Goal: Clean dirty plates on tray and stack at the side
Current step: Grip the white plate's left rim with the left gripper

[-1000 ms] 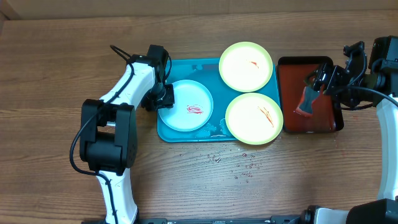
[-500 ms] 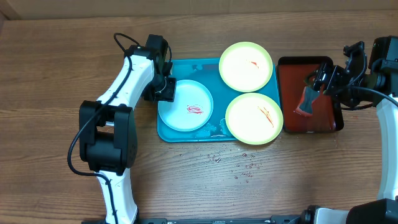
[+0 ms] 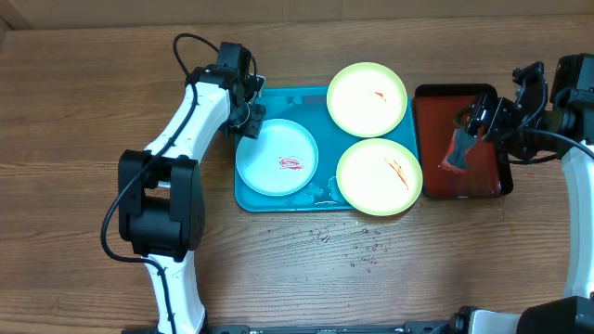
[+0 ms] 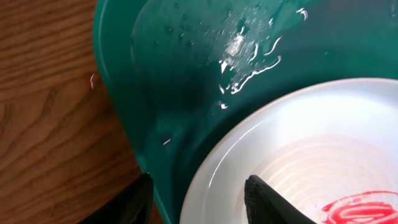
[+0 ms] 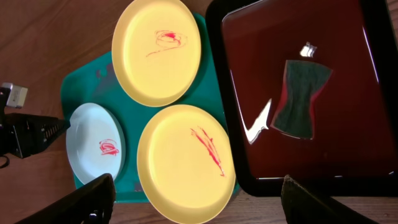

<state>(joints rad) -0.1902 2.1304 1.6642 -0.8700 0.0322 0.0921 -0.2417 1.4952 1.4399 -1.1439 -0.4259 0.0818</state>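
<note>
- Holding all three plates: tray (image 3: 278, 100), mid-table, with red tray (image 3: 436, 116) just right of it.
- Yellow plates (image 3: 368, 97) sit on its right half and white plate (image 3: 277, 156) on its left; all are sauce-streaked.
- Left gripper (image 4: 199, 202) is nearer: open, empty, white plate's rear-left rim between its jaws, nothing in the way.
- Right gripper (image 5: 202, 199) is wide open, empty, above sponge (image 5: 298, 99) in red tray.

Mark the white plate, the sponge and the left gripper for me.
white plate (image 3: 266, 146), overhead view, bare upper-left surface.
sponge (image 5: 299, 98), right wrist view, its narrow middle.
left gripper (image 4: 199, 184), left wrist view, midway between fingertips, over the plate's rim.
</note>
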